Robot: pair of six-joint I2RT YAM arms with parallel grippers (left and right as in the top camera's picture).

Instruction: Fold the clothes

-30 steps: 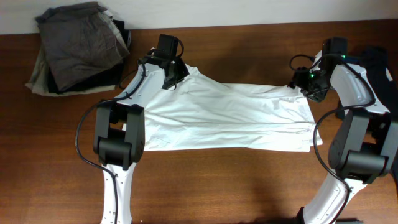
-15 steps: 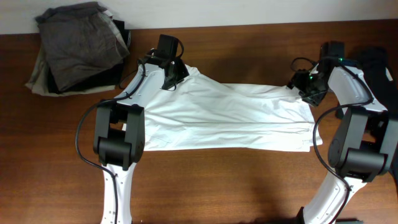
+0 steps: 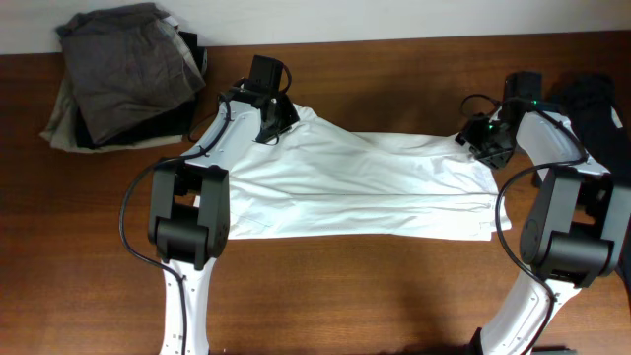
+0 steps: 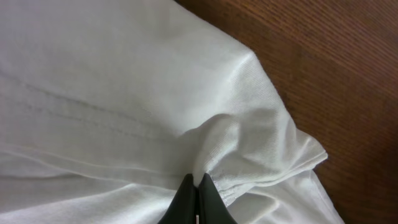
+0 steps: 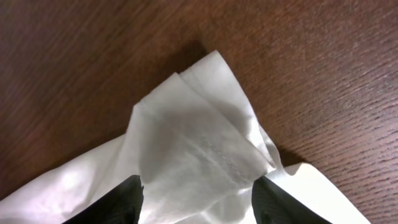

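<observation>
A white garment lies spread flat across the middle of the wooden table. My left gripper is at its back left corner and is shut on a pinch of the white cloth. My right gripper is at the back right corner with its fingers open, one on each side of a raised fold of the cloth.
A pile of folded grey and dark clothes sits at the back left of the table. A dark garment lies at the right edge. Bare wood runs along the front.
The right gripper has shifted slightly along the garment's back right corner. The left arm and the garment have barely moved.
</observation>
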